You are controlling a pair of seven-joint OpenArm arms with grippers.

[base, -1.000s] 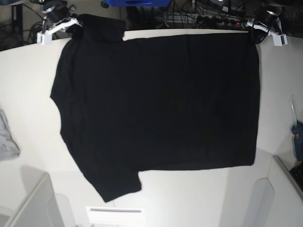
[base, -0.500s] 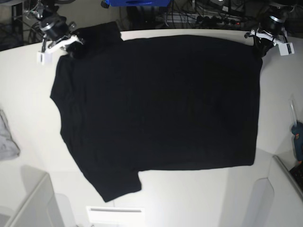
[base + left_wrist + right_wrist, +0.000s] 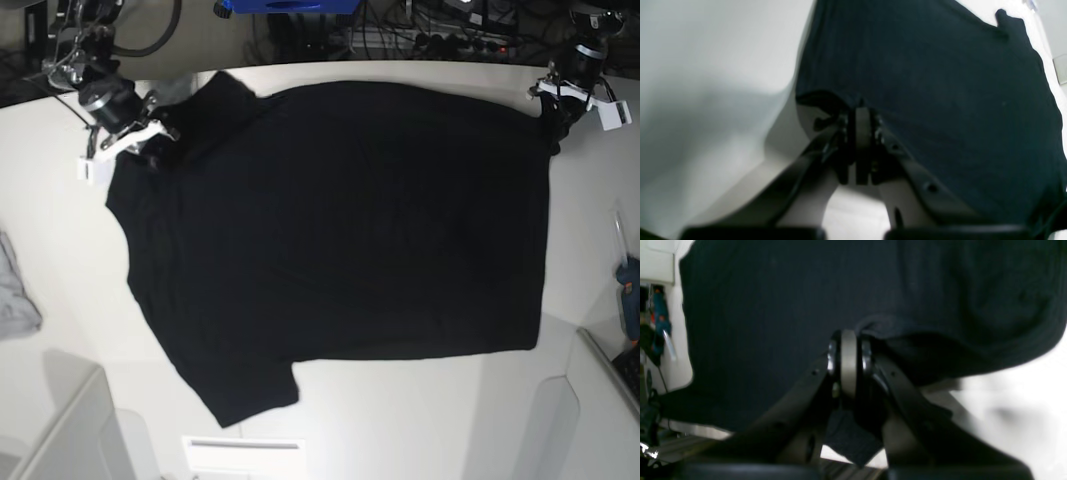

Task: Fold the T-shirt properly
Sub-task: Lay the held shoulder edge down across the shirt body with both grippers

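Observation:
The black T-shirt lies spread flat on the white table, plain side up, with its near sleeve at the bottom left. My right gripper is at the far left and is shut on the shirt's shoulder edge by the far sleeve. In the right wrist view, the jaws pinch a bunched fold of the cloth. My left gripper is at the far right and is shut on the hem corner. In the left wrist view, the jaws hold that corner of the shirt, lifted well clear of the table.
A small grey cloth lies at the table's left edge. A blue tool sits at the right edge. White bins stand at the front left and front right. Cables run behind the table's far edge.
My right gripper has moved toward the front and slightly left, dragging the shoulder and far sleeve onto the table. My left gripper has shifted a little right and toward the front, still holding the hem corner.

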